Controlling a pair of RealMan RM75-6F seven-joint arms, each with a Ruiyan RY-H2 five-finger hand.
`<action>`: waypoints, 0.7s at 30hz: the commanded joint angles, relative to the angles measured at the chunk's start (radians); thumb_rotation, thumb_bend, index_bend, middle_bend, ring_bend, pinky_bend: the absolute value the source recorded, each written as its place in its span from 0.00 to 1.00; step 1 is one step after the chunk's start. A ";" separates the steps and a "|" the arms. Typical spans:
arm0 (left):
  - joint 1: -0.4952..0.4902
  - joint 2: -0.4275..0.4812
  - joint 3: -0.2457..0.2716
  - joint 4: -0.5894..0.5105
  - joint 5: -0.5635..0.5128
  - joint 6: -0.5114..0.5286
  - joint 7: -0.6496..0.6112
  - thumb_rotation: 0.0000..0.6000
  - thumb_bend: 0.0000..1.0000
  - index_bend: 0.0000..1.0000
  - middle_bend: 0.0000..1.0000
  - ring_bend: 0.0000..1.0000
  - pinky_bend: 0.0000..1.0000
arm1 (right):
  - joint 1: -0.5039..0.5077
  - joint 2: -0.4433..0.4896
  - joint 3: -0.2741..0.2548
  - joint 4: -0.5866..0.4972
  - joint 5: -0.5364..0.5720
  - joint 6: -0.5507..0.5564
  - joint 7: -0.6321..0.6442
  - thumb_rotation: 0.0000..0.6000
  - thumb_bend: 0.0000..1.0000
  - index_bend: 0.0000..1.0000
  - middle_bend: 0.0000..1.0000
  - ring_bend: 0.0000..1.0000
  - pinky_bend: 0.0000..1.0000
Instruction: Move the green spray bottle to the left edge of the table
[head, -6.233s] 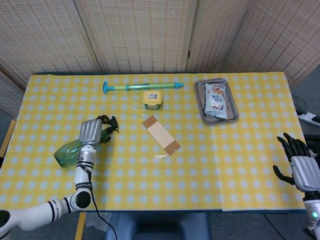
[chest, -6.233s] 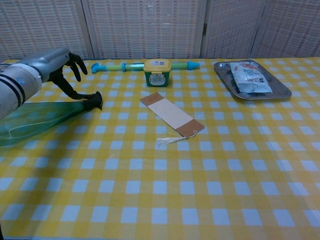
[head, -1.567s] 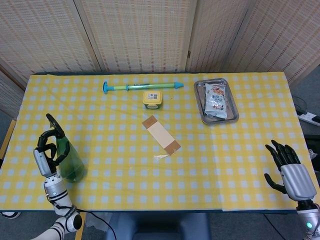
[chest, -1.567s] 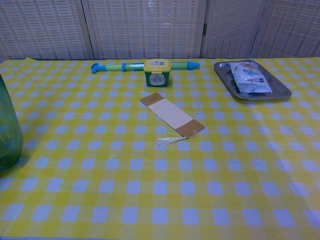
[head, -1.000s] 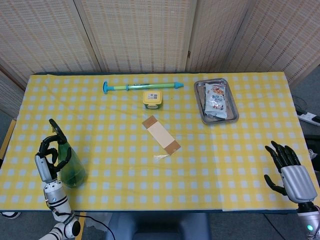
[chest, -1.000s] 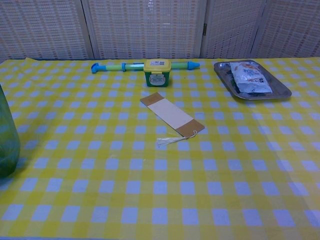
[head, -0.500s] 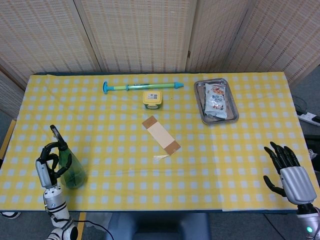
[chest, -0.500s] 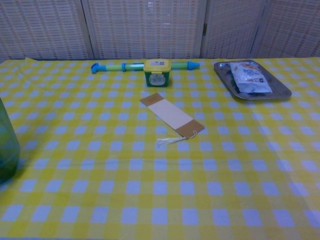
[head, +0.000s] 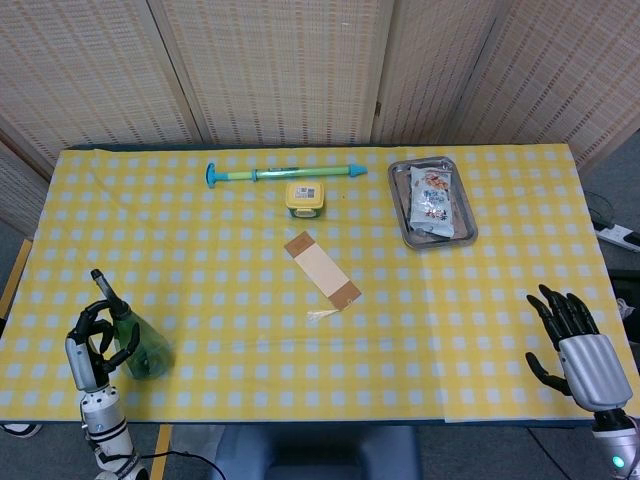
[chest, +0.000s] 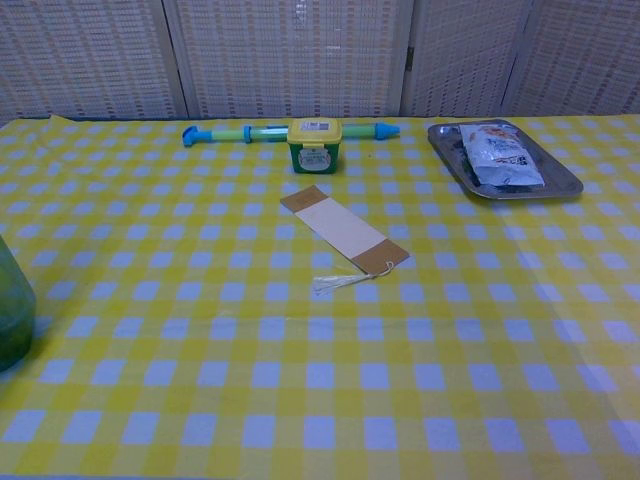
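Green translucent plastic identifies the spray bottle (head: 140, 343), which stands upright at the lower left of the head view, close to the left edge and front edge of the tabletop (head: 200, 250); in the chest view only a sliver of its body shows at the left border. Left robot hand (head: 92, 352) sits just beside the bottle on its left, dark fingers (head: 118, 353) curled around the neck and upper body; the hand appears to hold the bottle. Right robot hand (head: 578, 345) is at the lower right of the head view, over the tabletop's front right corner, fingers spread apart and holding nothing. Yellow-and-white checked cloth covers the tabletop. Upper centre of the frame: a blue-and-green tube-shaped toy (head: 285, 173) lies lengthwise, with a small yellow-lidded container (head: 305, 198) just in front of it. Centre: a brown-and-cream bookmark (head: 322, 270) with a tassel lies flat. Upper right: a metal tray (head: 403, 210) carries a printed packet (head: 432, 199).
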 joint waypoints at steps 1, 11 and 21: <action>0.008 0.009 0.006 -0.015 0.008 0.008 0.003 1.00 0.35 0.41 0.49 1.00 1.00 | 0.000 -0.001 0.000 0.000 -0.001 0.000 -0.002 1.00 0.39 0.00 0.00 0.00 0.00; 0.047 0.028 0.025 -0.054 0.032 0.059 -0.006 1.00 0.34 0.43 0.48 1.00 1.00 | 0.001 -0.003 -0.001 -0.003 -0.005 0.000 -0.010 1.00 0.39 0.00 0.00 0.00 0.00; 0.103 0.018 0.058 -0.028 0.048 0.095 -0.032 1.00 0.34 0.44 0.48 1.00 1.00 | 0.000 -0.009 -0.008 -0.006 -0.019 0.002 -0.028 1.00 0.39 0.00 0.00 0.00 0.00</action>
